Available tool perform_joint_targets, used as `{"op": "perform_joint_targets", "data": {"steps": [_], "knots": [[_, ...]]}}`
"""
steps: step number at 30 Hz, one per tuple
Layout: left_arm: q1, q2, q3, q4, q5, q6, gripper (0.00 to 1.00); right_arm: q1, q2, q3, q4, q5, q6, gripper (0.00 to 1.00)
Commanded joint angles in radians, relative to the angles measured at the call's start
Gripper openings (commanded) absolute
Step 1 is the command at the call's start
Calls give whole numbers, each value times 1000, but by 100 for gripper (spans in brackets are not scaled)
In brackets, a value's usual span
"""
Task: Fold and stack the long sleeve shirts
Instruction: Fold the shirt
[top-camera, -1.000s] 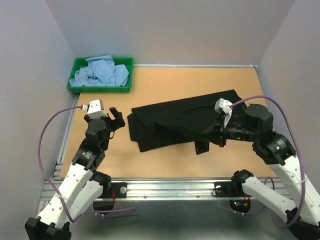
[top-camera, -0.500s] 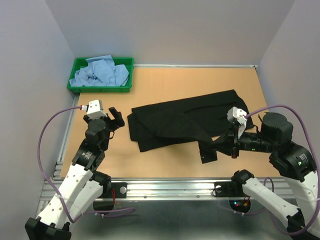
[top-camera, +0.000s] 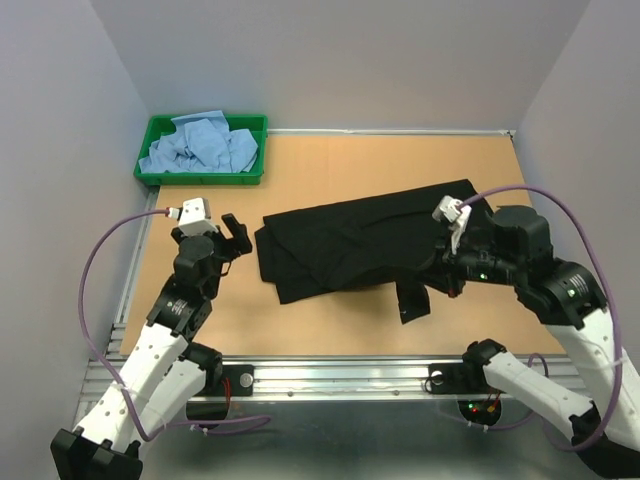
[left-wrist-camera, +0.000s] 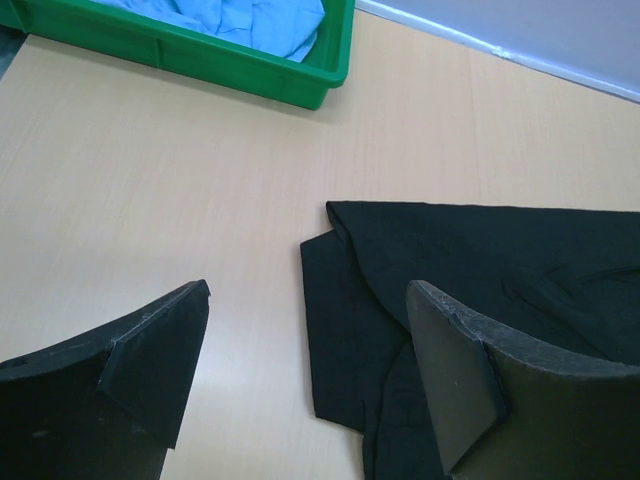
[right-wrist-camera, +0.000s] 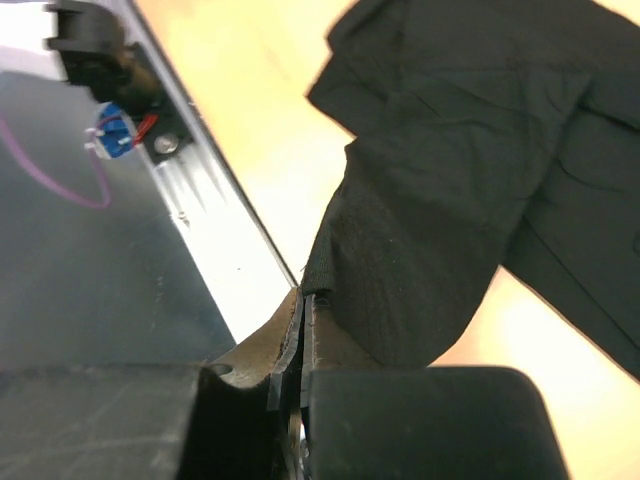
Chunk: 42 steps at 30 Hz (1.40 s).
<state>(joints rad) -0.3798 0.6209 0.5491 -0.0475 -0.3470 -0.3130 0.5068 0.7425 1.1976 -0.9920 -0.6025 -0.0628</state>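
The right end effector (top-camera: 441, 274) is pinched shut on what looks like a sleeve end of the plain black cloth long sleeve shirt (top-camera: 340, 245). The shirt lies spread across the middle of the tan wooden counter (top-camera: 400, 165), with the sleeve end dangling just under the grip, so the smart play is probably carrying it low over the body without dragging the whole shirt along. The left end effector (top-camera: 233, 236) hovers with fingers apart just off the shirt's left edge, not touching.
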Motion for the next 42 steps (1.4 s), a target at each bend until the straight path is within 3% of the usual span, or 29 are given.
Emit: {"op": "perform_joint_targets", "data": {"steps": [1,5,15,26,35,42], "knots": [[-2,8,-9,67,26,17,91,12,104,29,130,92,47,0],[-4,37,-6,75,68,31,91,10,251,85,180,203,60,1],[-4,123,6,80,218,54,91,-1,659,301,262,657,158,1],[-4,137,22,52,295,63,91,-283,983,425,305,675,308,0],[-5,154,28,49,341,55,91,-448,1057,385,309,659,386,1],[-5,209,69,51,341,34,91,-499,1120,427,309,681,409,1]]}}
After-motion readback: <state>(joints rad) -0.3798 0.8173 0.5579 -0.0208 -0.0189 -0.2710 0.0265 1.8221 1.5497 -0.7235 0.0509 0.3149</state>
